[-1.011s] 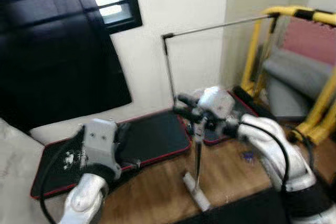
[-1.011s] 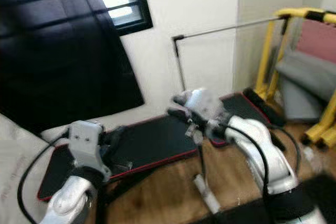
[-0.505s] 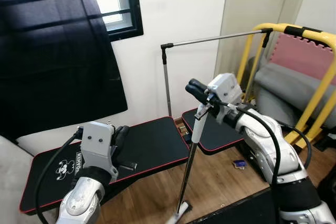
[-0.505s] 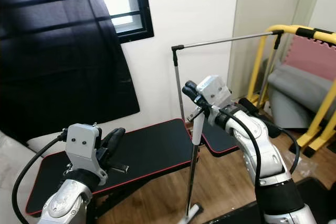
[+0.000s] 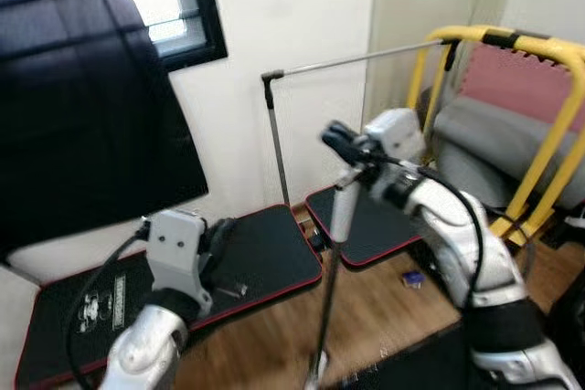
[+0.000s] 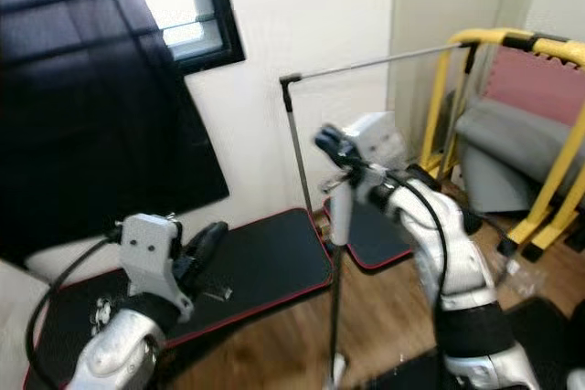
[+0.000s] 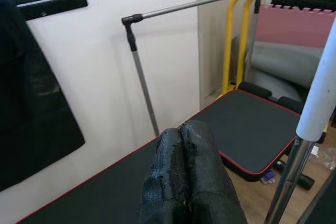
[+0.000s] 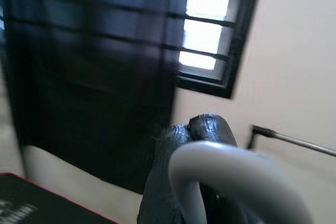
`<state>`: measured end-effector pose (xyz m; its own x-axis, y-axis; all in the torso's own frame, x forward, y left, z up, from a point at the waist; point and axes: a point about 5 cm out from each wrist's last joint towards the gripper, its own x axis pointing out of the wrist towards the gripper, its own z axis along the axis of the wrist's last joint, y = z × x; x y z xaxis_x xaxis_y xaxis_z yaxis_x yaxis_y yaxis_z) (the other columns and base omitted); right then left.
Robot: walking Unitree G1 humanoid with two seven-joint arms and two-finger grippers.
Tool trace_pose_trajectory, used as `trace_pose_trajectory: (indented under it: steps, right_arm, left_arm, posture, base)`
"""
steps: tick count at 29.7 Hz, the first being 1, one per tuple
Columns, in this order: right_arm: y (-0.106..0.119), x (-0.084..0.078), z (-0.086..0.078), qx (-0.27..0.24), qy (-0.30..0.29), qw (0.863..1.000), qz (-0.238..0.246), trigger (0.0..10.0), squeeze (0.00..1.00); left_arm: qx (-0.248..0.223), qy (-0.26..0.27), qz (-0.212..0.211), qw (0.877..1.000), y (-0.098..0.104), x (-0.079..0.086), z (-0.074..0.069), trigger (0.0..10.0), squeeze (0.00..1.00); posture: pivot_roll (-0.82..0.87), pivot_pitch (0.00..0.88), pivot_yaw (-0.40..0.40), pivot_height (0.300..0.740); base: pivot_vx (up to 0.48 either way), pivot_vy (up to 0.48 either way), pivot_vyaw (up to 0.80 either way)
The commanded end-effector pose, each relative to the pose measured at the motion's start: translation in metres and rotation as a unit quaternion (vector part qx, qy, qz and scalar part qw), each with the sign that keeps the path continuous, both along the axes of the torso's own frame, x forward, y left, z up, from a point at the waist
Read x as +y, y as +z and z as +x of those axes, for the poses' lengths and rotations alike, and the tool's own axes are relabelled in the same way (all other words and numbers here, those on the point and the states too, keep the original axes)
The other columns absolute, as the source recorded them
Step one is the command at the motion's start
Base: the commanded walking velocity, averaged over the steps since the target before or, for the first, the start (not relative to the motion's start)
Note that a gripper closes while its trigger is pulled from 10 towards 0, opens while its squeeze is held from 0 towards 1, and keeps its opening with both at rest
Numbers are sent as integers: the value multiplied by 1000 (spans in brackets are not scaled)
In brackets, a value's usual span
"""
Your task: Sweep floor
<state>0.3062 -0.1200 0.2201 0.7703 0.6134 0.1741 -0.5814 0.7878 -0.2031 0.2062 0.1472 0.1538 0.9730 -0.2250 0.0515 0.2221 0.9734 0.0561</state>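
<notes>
The broom (image 5: 331, 253) stands almost upright in the middle of the scene, a thin metal pole with a white grip sleeve near its top, its lower end reaching down to the wooden floor (image 5: 384, 312) near the bottom edge of the head views, where the head of the tool is blurred and hard to make out. The right gripper (image 5: 345, 148) holds the broom at the top of the white sleeve, its black fingers (image 8: 207, 129) clenched around the curved white handle, as the right wrist view shows from close by. The right arm reaches in from the near right, bent at the elbow. The left gripper (image 6: 208, 237) hangs apart from the broom on the left, over a black bench pad with a red edge (image 5: 265, 248); its fingers (image 7: 186, 177) are pressed together and hold nothing. A second black bench pad with a red edge (image 5: 366, 226) lies just to the right of the first, behind the pole. Behind the pads, against the white wall (image 5: 292, 6), stands a slim metal rail (image 5: 356, 58) on a dark upright post. On the far left a dark curtain (image 5: 82, 116) hangs across the left part of a black-framed window (image 5: 169, 2). On the far right there is a yellow tubular frame (image 5: 512, 43) with a pink foam mat (image 5: 535, 70) and grey padding (image 5: 498, 134) behind it. The head views are somewhat blurred.
</notes>
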Motion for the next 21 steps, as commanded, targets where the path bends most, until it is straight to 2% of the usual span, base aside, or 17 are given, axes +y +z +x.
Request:
trace_pose_trajectory:
  steps: [1,7,12,13,21]
  right_arm:
    - [0,1,-1,8,10,1000,8,0,0]
    - [5,8,-6,13,45,998,33,0,0]
    - [16,11,-3,7,59,996,63,0,0]
    - [26,14,0,4,69,994,87,0,0]
    - [52,24,6,-19,109,987,120,0,0]
  left_arm:
    - [2,-11,4,1000,1,0,-1,10000,0]
    - [3,-23,16,1000,2,-3,-2,10000,0]
    - [-4,-32,29,999,5,-5,-1,10000,0]
    - [-14,-38,40,998,9,-7,2,10000,0]
    - [-61,-69,78,993,29,-14,19,10000,0]
  posture:
    - [-74,0,6,740]
    - [-74,0,3,740]
    - [-73,0,3,740]
    - [-72,0,2,740]
    - [-66,0,-3,740]
  base:
    - [0,0,0]
    - [0,0,0]
    - [0,0,0]
    - [0,0,0]
    - [0,0,0]
